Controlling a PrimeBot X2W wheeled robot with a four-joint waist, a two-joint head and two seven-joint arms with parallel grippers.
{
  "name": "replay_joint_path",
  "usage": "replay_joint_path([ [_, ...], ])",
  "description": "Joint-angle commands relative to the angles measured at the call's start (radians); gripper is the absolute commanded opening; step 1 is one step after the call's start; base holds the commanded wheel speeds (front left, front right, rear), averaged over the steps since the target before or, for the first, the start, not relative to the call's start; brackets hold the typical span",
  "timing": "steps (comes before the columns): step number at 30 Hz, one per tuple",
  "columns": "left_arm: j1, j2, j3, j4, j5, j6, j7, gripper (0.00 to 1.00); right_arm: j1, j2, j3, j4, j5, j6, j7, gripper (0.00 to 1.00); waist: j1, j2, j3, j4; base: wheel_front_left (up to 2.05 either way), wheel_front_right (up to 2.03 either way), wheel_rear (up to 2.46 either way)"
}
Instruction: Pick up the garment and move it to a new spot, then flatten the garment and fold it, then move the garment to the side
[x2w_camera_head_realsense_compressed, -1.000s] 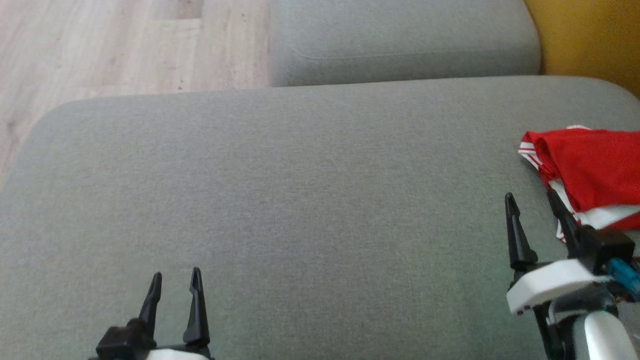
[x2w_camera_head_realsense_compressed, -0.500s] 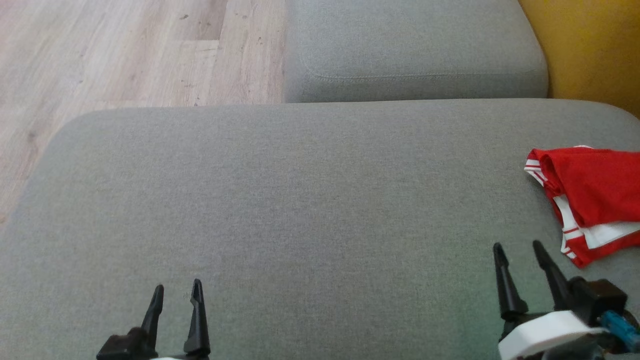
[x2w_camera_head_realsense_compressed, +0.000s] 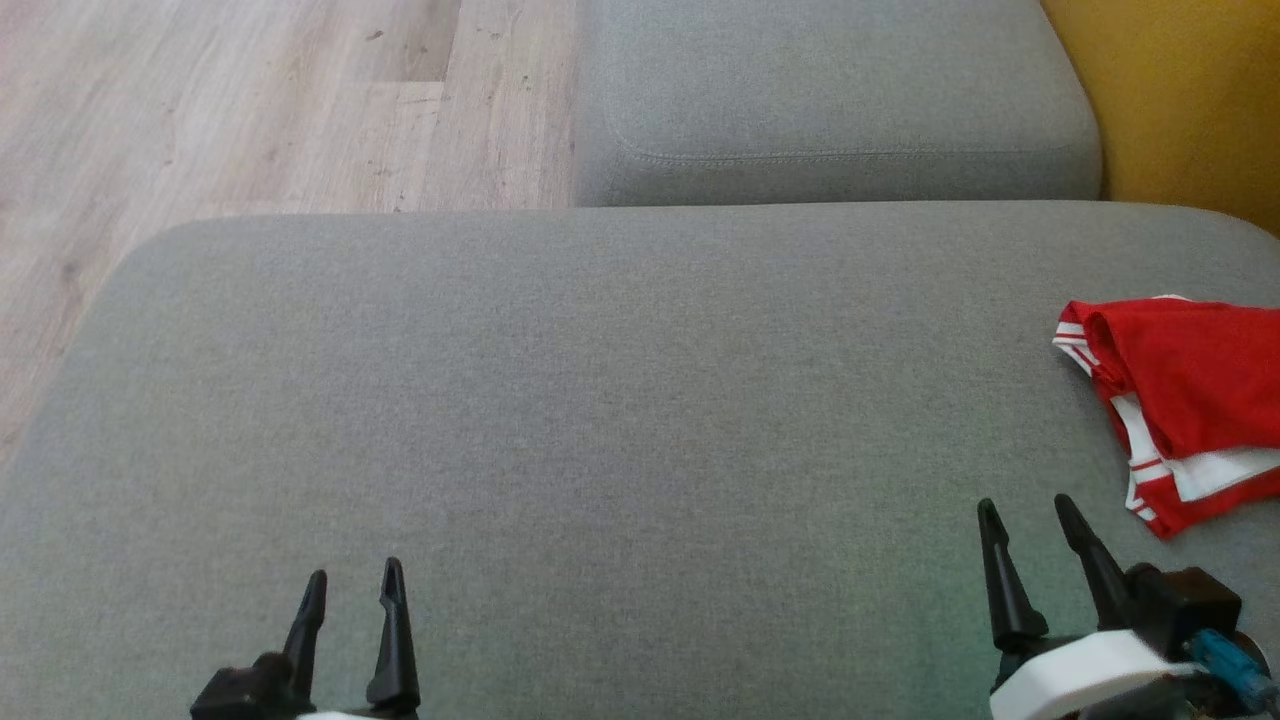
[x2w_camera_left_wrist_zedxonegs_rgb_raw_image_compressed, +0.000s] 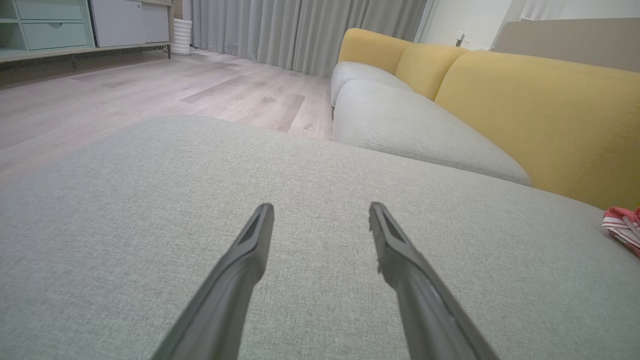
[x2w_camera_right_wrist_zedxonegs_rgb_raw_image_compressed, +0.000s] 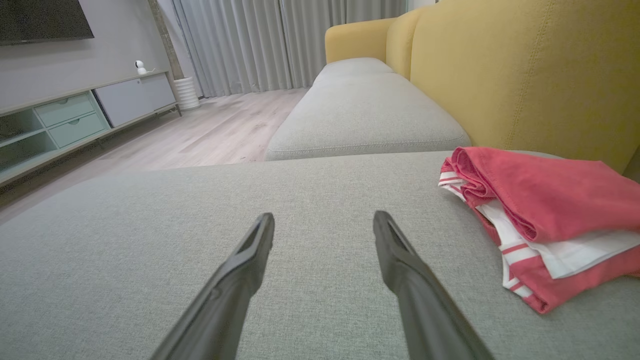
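Dark left tool (x2w_camera_head_realsense_compressed: 355, 570), right tool (x2w_camera_head_realsense_compressed: 1025, 502) open, empty

Red garment (x2w_camera_head_realsense_compressed: 1195, 390) with white stripes; grey cushion (x2w_camera_head_realsense_compressed: 600, 420); mustard-yellow backrest (x2w_camera_head_realsense_compressed: 1190, 90); pale wood-grain floor (x2w_camera_head_realsense_compressed: 250, 100); black gripper fingers (x2w_camera_head_realsense_compressed: 390, 640); grey curtains (x2w_camera_right_wrist_zedxonegs_rgb_raw_image_compressed: 260, 45).

I see my left claw (x2w_camera_head_realsense_compressed: 355, 570) and right claw (x2w_camera_head_realsense_compressed: 1025, 502), each with two tapered black fingers (x2w_camera_head_realsense_compressed: 1008, 590); the right wrist wears a white collar (x2w_camera_head_realsense_compressed: 1080, 672) and a blue connector (x2w_camera_head_realsense_compressed: 1225, 655).
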Motion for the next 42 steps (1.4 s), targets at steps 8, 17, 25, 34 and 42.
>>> replay_joint_path([
  [8,0.018,-0.016,-0.004,0.065,-0.007,-0.004,0.002,0.0,0.02,0.0,0.002,0.084,0.011,0.0,0.002,0.0,0.0,0.0,-0.001,-0.001,0.0,0.0,0.0],
  [17,0.004,-0.032,0.032,0.07,-0.069,-0.03,0.022,0.0,0.001,-0.004,0.0,0.088,0.109,0.0,0.008,0.0,0.0,0.0,0.004,-0.006,0.0,0.0,0.0],
  [25,-0.013,-0.047,0.069,0.078,-0.131,-0.057,0.042,0.0,-0.018,-0.008,-0.003,0.094,0.206,0.001,0.014,0.0,0.0,0.0,0.009,-0.01,0.0,0.0,0.0],
  [34,-0.03,-0.065,0.111,0.086,-0.2,-0.087,0.065,0.0,-0.039,-0.011,-0.008,0.1,0.315,0.001,0.023,0.0,0.0,0.0,0.014,-0.015,0.0,0.0,0.0],
  [42,-0.046,-0.081,0.149,0.092,-0.262,-0.113,0.086,0.0,-0.058,-0.014,-0.013,0.105,0.41,0.002,0.03,0.0,0.0,0.0,0.019,-0.019,0.0,0.0,0.0],
])
